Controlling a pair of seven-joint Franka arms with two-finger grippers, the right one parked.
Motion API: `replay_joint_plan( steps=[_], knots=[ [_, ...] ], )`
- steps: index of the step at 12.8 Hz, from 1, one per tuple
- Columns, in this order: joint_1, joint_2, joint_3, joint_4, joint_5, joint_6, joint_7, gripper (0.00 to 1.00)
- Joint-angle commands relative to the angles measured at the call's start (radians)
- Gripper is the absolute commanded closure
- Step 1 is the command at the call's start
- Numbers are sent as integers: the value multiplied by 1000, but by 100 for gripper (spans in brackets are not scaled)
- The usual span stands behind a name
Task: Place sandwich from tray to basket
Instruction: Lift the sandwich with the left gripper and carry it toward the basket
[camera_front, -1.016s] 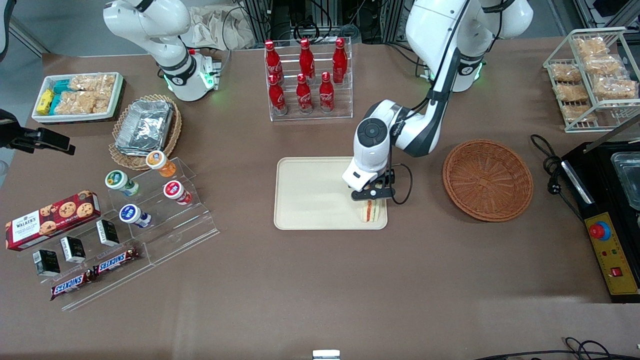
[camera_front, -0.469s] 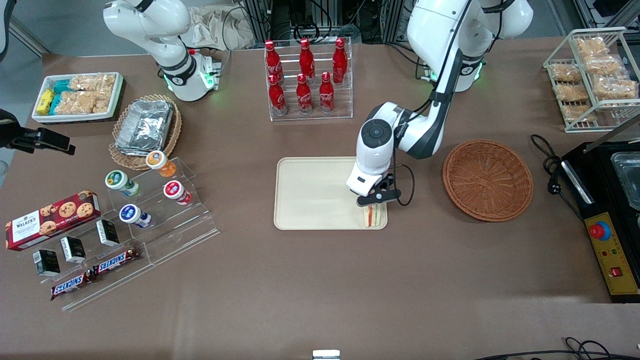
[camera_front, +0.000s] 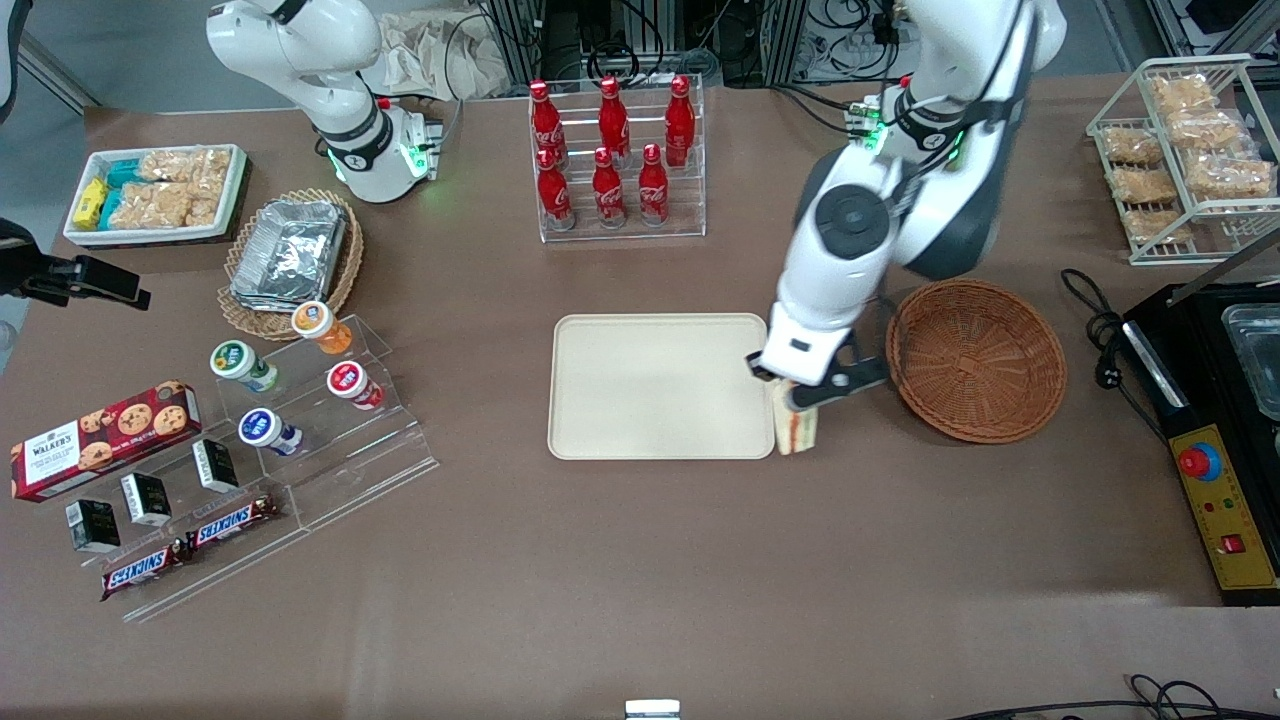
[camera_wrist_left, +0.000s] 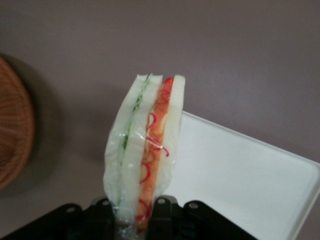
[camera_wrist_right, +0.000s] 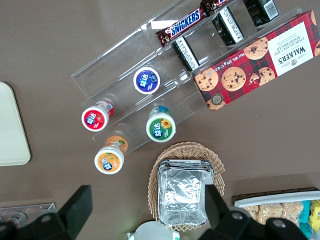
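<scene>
Sandwich (camera_front: 797, 430) is hanging above the surface (camera_front: 600, 570), the claw (camera_front: 782, 388) pinching its wrapped sides. With 12 o'clock pointing away from the front camera, both are hovering between 3 and 4 o'clock from the pale tray's (camera_front: 640, 390) middle; the wicker basket (camera_front: 985, 365) is lying between 2 and 3 o'clock from them.

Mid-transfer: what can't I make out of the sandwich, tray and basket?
Wrapped sandwich: gripped end, front view, hidden by the claw holding it near the tray.
Wicker basket: left wrist view, partly cut off by the edge.
Tray: left wrist view, partly cut off by the edge.
</scene>
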Motion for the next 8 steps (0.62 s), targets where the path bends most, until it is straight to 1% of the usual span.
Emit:
replay_joint_plan(
  steps=[1, 2, 3, 5, 8],
  knots=[
    [-6, -37, 107, 87, -3, -136, 74, 100],
    [-6, -67, 144, 86, -3, -159, 105, 100],
    [-6, -80, 202, 86, -3, -191, 130, 100],
    [-6, -86, 298, 86, -2, -226, 214, 100],
    [-6, -86, 396, 84, 0, -228, 239, 100]
  ],
)
